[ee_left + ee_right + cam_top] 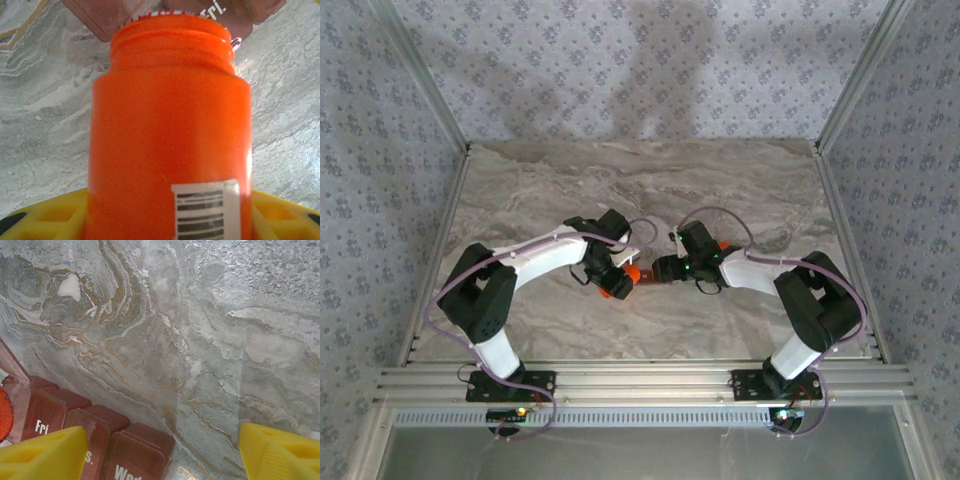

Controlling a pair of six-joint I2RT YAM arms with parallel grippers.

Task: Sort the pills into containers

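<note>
With my left fingers (45,217) clamped on the orange bottle (170,125), mouth aimed at the containers (55,415) lying on the tabletop (210,340) between the arms, I'd tip slowly toward one compartment, my right fingers (42,455) spread wide, empty, beside that strip.

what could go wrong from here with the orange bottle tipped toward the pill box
1. The left tool holds the uncapped orange bottle with its mouth right at the containers. Whatever is inside may pour out fast and scatter onto the marble table.
2. The right tool stands open at the containers, not clamped on them, so a nudge from the bottle could slide them.
</note>
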